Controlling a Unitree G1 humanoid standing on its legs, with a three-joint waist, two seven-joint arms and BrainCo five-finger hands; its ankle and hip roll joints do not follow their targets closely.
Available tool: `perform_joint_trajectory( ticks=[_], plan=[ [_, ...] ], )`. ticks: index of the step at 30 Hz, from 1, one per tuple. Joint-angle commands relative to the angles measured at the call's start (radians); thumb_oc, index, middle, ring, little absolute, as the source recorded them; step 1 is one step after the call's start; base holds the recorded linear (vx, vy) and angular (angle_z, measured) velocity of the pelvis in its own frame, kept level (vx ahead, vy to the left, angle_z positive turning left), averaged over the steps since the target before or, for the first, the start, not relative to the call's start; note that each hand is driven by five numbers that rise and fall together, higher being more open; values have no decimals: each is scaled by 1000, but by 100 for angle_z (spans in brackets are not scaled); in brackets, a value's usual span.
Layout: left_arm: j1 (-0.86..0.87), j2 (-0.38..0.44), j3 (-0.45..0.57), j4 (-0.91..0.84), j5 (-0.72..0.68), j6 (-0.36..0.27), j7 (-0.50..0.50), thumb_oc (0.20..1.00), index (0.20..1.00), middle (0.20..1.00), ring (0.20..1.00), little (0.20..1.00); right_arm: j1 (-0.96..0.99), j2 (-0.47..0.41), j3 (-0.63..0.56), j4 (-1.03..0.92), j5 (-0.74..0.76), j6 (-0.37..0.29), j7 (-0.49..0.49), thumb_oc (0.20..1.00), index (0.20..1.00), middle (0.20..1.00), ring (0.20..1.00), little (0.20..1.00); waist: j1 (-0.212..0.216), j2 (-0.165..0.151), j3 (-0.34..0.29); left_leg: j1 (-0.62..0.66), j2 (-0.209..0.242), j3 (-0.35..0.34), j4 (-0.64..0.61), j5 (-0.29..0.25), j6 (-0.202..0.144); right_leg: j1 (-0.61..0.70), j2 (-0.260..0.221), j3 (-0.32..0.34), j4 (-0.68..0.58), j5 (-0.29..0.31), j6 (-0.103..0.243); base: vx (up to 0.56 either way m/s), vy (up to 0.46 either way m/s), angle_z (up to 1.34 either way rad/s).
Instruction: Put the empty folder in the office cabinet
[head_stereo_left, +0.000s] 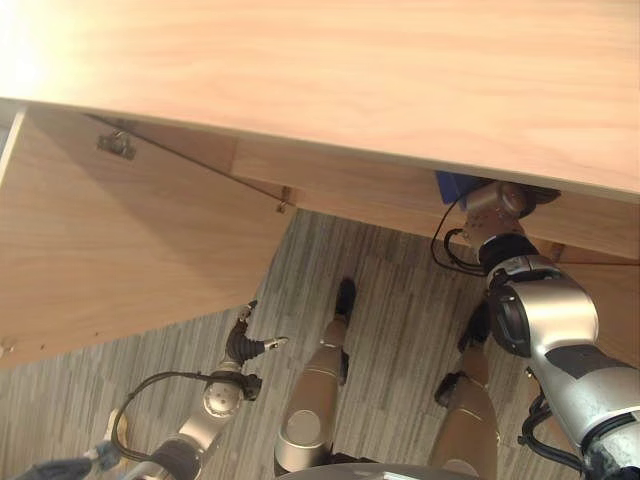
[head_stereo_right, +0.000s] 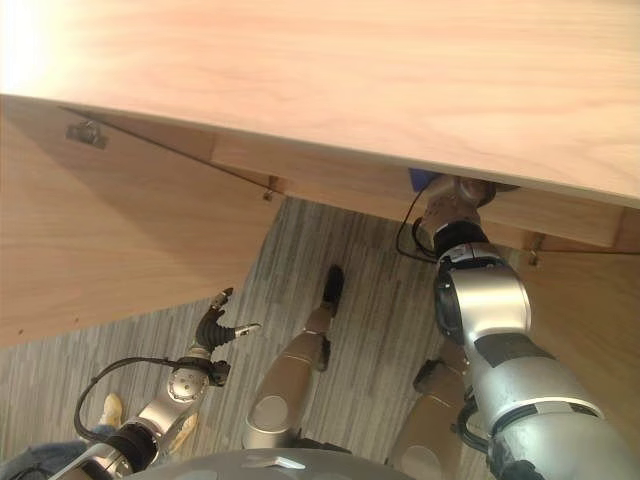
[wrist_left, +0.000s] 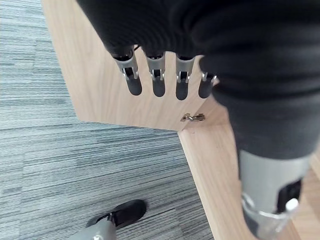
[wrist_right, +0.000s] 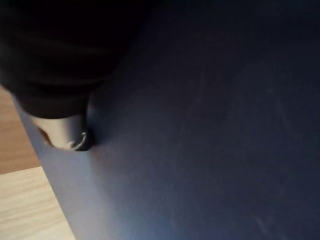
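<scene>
The blue folder (wrist_right: 210, 125) is seen close up in the right wrist view, with my right hand's (wrist_right: 65, 134) thumb pressed on its face and the fingers behind it. From above, a corner of the folder (head_stereo_left: 453, 184) pokes out under the wooden cabinet top (head_stereo_left: 350, 70), where my right arm reaches into the cabinet. My left hand (head_stereo_left: 243, 343) hangs low by the open cabinet door (head_stereo_left: 120, 230). Its fingers (wrist_left: 157, 80) are straight and hold nothing.
The open door swings out to the left, with a metal hinge (head_stereo_left: 117, 145) near its top. The floor is grey striped carpet (head_stereo_left: 400, 330). A person's shoe (head_stereo_right: 112, 408) shows at the lower left, close to my left arm.
</scene>
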Motion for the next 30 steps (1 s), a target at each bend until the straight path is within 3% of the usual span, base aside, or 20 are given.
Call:
perform_joint_trajectory(
  ticks=[1, 4, 5, 17, 30],
  plan=[
    [-63, 61, -51, -6, 17, -37, 29, 1000, 1000, 1000, 1000, 1000, -124, -141, 19, -33, -27, -45, -31, 200, 200, 200, 200, 200, 42, -22, -17, 4, -19, -8, 139, -181, 7, 37, -112, 8, 48, -27, 106, -29, 49, 33],
    [-76, 55, -65, -6, 11, -46, 26, 1000, 1000, 1000, 1000, 1000, -151, -166, 22, -27, -22, -32, -25, 200, 200, 200, 200, 200, 58, -17, -23, -33, -40, -20, 170, -193, 12, 37, -130, -2, 42, -20, 112, -39, 46, 28],
    [-85, 56, -72, -3, 11, -44, 19, 1000, 1000, 1000, 1000, 1000, -189, -200, 5, -3, 66, -34, 7, 200, 200, 200, 200, 200, 74, -13, -33, -60, -55, -26, 189, -210, 15, 39, -142, -10, 36, -18, 117, 10, 28, 15],
    [-98, 52, -65, 10, -16, -39, 0, 1000, 1000, 1000, 1000, 1000, -287, -348, 49, 61, 135, 13, 36, 200, 200, 200, 200, 200, 98, 1, -63, -154, -92, -46, 221, -215, 19, 0, -171, -19, 27, -4, 124, 4, 28, 17],
    [-98, 60, -22, 5, -37, -34, 9, 1000, 1000, 1000, 1000, 1000, -322, -348, 167, 108, -2, 115, 74, 200, 200, 200, 200, 200, 111, 8, -62, -222, -111, -40, 252, -217, 25, -44, -180, -8, 38, -3, 123, 0, 0, 0]
  ],
)
